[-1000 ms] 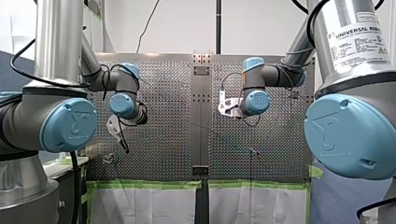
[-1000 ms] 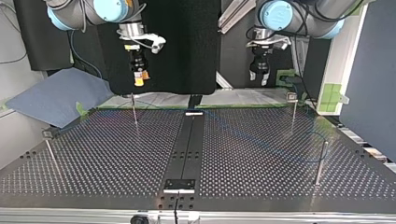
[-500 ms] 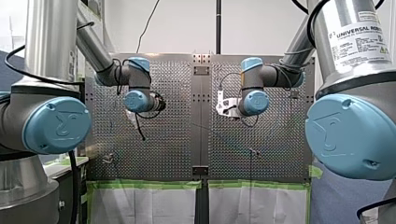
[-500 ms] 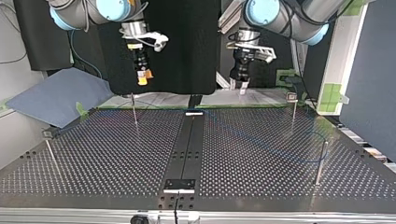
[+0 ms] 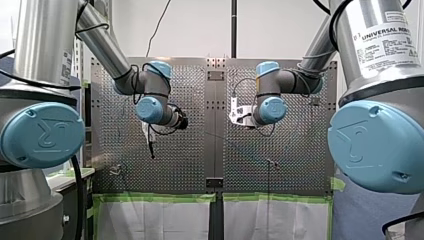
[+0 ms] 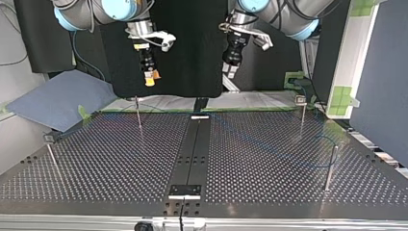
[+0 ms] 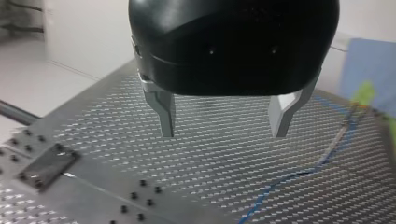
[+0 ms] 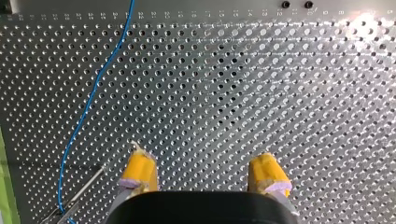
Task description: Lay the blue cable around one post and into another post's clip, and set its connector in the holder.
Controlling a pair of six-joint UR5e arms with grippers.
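Black, metal-fingered left gripper [image 7: 224, 119]: spread wide, clamped on nothing, hanging well above the silver perforated metal table [image 6: 110, 159]. Same for the yellow-padded right gripper [image 8: 203, 175]: parted, empty, high over the holes.

Thin blue cable [image 8: 99, 79]: slack on the table, untouched, trailing ahead of the right gripper and off to one side of its pads. In the left wrist view, curving away beyond the fingers. In the top view, traceable only faintly toward the thin upright metal post [image 6: 331, 168] at the right. Connector too small to pick out. No routing done yet, by the look of it.

Likely trouble from here:
- Closing on so thin and flat a cable and catching only plate, or pinching at an angle and letting it slip.
- Dragging the slack too fast, with a risk of snagging on the wrong post or whipping free.
- Crowding on the way down, with both arms close on either side of the centre.

Worth coming down slowly, jaws straddling the line.
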